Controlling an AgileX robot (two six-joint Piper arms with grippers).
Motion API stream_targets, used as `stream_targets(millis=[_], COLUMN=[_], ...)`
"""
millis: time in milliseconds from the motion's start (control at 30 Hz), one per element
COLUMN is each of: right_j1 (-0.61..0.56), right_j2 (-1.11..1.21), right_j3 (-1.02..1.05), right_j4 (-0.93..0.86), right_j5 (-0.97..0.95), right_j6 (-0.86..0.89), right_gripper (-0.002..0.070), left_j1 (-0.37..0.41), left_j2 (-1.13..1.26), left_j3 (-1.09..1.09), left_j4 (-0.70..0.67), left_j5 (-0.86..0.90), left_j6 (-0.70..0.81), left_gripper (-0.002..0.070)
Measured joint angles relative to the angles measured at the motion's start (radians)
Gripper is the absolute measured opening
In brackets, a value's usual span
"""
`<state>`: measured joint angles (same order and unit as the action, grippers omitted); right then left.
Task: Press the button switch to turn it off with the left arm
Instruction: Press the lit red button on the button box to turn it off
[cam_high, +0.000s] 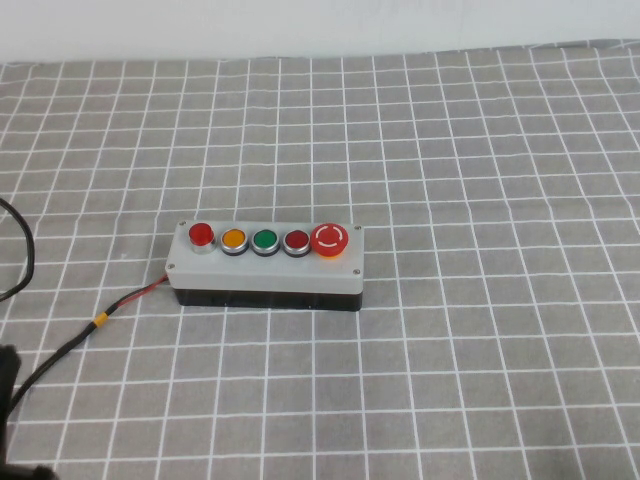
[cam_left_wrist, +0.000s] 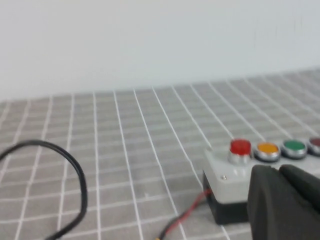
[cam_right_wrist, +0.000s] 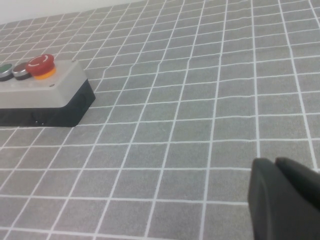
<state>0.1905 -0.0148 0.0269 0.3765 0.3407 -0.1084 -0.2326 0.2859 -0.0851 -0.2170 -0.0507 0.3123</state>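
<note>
A grey button box with a black base lies mid-table. Along its top sit a red button, a yellow one, a green one, a dark red one and a big red mushroom button. My left gripper is shut and empty, low and on the near side of the box's red-button end, apart from it. In the high view only a dark bit of the left arm shows at the lower left. My right gripper is shut over bare cloth, well to the right of the box.
A black lead with red wires runs from the box's left end toward the lower left. Another black cable loops at the table's left edge. Grey checked cloth covers the table, with a white wall behind.
</note>
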Motion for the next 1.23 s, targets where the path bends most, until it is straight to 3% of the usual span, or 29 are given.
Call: stream_targets(millis=[200,367,733,1233], right_j1=[0.000,0.000,0.000,0.000], right_j2=[0.000,0.000,0.000,0.000], right_j3=[0.000,0.000,0.000,0.000], right_j4=[0.000,0.000,0.000,0.000], right_j5=[0.000,0.000,0.000,0.000], right_j6=[0.000,0.000,0.000,0.000], right_gripper=[-0.0017,-0.0017,-0.0017,-0.0017], left_j1=[0.059,0.129,0.133,0.133], left_j2=[-0.176,-0.272,-0.296,-0.296], left_j3=[0.109,0.109,0.112,0.112], left_j4=[0.037,0.113,0.134,0.134], left_j5=[-0.059,0.051,0.431,0.440], left_j6=[-0.061,-0.142,-0.181,-0.185], left_gripper=[-0.0003,-0.0003,-0.0003,-0.0003])
